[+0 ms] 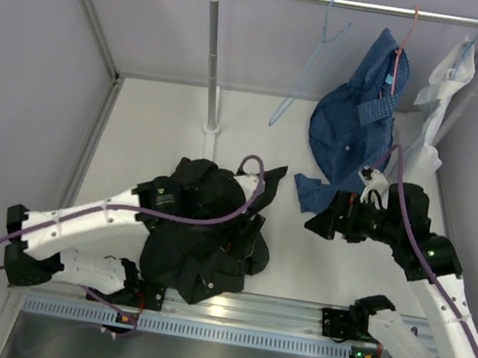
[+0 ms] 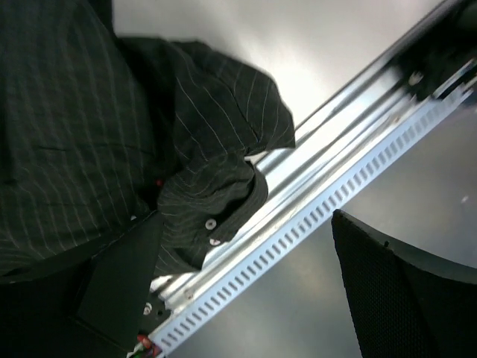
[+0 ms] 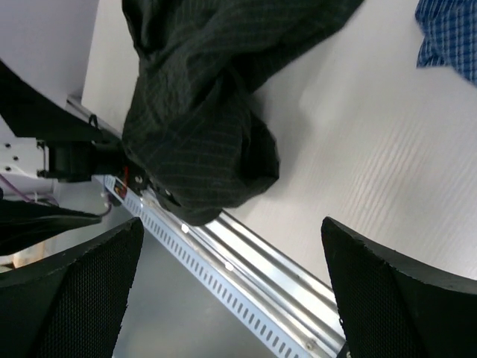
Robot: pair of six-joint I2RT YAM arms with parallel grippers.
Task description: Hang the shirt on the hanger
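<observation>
The black pinstriped shirt point(image 1: 204, 232) lies crumpled on the white table at centre left, one buttoned cuff point(image 2: 212, 212) hanging over the front metal rail. It also shows in the right wrist view point(image 3: 194, 112). My left gripper point(image 2: 238, 313) is above the shirt. Its right finger point(image 2: 406, 298) stands far out, so the jaws are wide apart with nothing clamped. My right gripper point(image 1: 318, 222) point(image 3: 231, 298) is open and empty, right of the shirt. The light-blue hanger point(image 1: 306, 79) hangs bare on the rack bar.
A blue checked shirt point(image 1: 355, 124) on a red-pink hanger point(image 1: 402, 50) and a white garment point(image 1: 442, 83) hang on the rack bar point(image 1: 364, 6). The rack's pole point(image 1: 212, 58) stands behind the shirt. A slotted metal rail point(image 1: 229, 308) runs along the near edge.
</observation>
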